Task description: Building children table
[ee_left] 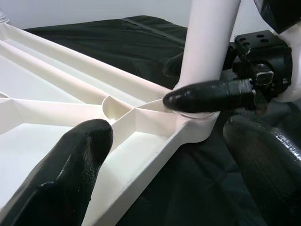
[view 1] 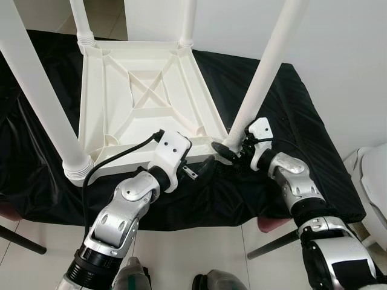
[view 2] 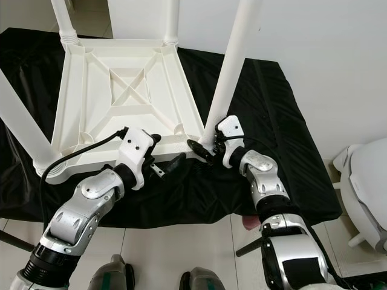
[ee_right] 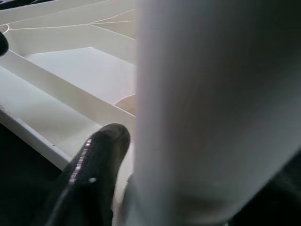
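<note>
Your right hand (view 1: 233,150) grasps the near-right leg (view 1: 266,72) at its socket on the upturned table (view 1: 145,90); your left hand (view 1: 202,169) hovers released beside it. Seating this leg seems the step in hand; next, press it straight down.

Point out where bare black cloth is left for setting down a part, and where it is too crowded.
Free: the black cloth to the right of the upturned white table, and the near strip beneath the left tool. Crowded: the near right corner, where the right tool clasps the near right leg at its base.

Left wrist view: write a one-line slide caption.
Right gripper clasps the white leg at the upturned table's corner; left gripper open beside it.
</note>
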Robot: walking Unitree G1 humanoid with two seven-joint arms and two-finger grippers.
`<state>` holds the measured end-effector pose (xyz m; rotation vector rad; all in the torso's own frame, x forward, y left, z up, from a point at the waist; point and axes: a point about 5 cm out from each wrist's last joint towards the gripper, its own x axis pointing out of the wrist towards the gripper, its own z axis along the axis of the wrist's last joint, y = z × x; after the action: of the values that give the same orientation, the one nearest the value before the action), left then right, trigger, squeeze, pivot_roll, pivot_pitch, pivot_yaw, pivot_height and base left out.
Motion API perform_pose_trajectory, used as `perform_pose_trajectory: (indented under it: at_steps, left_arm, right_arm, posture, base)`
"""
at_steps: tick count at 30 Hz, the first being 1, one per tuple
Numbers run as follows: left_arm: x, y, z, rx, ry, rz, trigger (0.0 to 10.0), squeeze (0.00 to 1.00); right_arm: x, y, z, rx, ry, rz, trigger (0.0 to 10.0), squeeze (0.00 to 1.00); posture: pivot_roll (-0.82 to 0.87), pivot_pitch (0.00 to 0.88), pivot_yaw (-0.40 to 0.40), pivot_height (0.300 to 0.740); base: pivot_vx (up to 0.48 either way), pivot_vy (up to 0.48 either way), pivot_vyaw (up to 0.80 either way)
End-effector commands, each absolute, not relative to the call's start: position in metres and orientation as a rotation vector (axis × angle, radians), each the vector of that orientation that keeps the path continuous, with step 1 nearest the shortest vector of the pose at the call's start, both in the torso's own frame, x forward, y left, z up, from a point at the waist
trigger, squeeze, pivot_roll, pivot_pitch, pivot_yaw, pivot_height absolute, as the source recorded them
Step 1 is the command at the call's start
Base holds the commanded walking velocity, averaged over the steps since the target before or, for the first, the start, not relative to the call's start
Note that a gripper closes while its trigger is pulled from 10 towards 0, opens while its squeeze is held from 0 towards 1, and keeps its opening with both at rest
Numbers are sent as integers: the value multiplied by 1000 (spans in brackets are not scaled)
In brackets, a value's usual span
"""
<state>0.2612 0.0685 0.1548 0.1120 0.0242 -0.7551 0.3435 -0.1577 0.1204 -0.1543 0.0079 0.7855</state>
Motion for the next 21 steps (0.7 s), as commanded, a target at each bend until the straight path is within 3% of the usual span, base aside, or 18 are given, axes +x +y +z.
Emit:
perform_pose_trajectory:
  at_steps: [1,9,10,11,15,21]
  left_arm:
    - [262,67,156,111,24,-765,10000,0]
    - [261,66,156,111,24,-772,10000,0]
    - [261,66,156,111,25,-773,10000,0]
    - [261,66,156,110,26,-774,10000,0]
    - [260,65,155,109,27,-774,10000,0]
    - [258,64,153,105,33,-776,10000,0]
  right_arm:
    - [340,-159,110,-140,40,796,0,0]
    - [340,-164,107,-111,35,738,0,0]
    - [340,-164,106,-106,38,724,5804,0]
    - [339,-163,105,-91,42,712,10000,0]
    - [340,-163,102,-68,43,664,10000,0]
    - [342,-159,103,-10,44,395,10000,0]
  posture:
    - [4,0,-71,740]
    - [-1,0,-69,740]
    - [-1,0,-69,740]
    - [-1,0,-70,740]
    - [0,0,-73,740]
    - [-5,0,-80,740]
  base:
    - [0,0,0]
    - [0,0,0]
    - [0,0,0]
    - [0,0,0]
    - [0,0,0]
    - [0,0,0]
